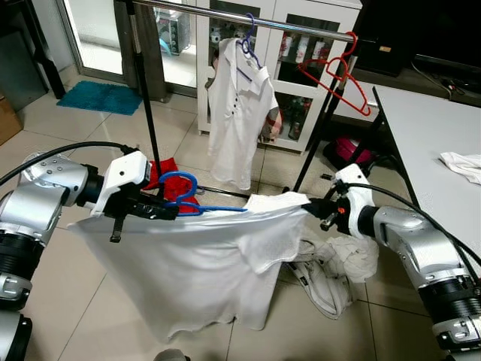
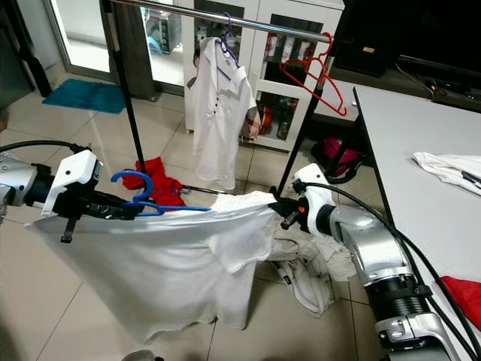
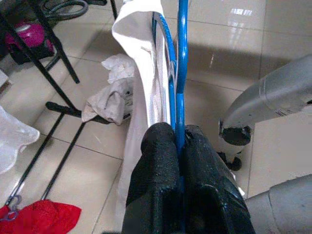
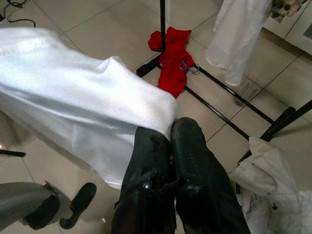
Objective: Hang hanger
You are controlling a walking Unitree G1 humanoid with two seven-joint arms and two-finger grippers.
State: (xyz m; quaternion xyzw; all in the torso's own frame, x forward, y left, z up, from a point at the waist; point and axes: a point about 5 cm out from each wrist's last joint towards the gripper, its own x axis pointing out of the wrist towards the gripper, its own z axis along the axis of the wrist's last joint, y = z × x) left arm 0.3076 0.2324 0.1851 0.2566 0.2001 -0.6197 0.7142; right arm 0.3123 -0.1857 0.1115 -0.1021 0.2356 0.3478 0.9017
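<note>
A blue plastic hanger [image 1: 183, 197] threaded into a white cotton shirt [image 1: 195, 259] is clamped in the left gripper [image 1: 154, 211]; the shirt's far shoulder is pinched by the right gripper [image 1: 319, 208], jaws closed; letting go there to reach for the hanger is judged next.

The white shirt [image 1: 203, 263] is thin, slightly sheer cloth with a soft sheen and fine weave. The blue hanger [image 1: 180, 194] looks like smooth, glossy coated wire. The left gripper [image 3: 181, 139] has black fingers [image 3: 156, 170] of matt, pebbled rubbery finish. The floor [image 1: 68, 301] is glossy pale tile that mirrors light. The rail [image 1: 240, 16] is shiny metal; its stand [image 1: 146, 105] is matt black. The tabletop [image 1: 428, 143] is smooth, matt grey.
</note>
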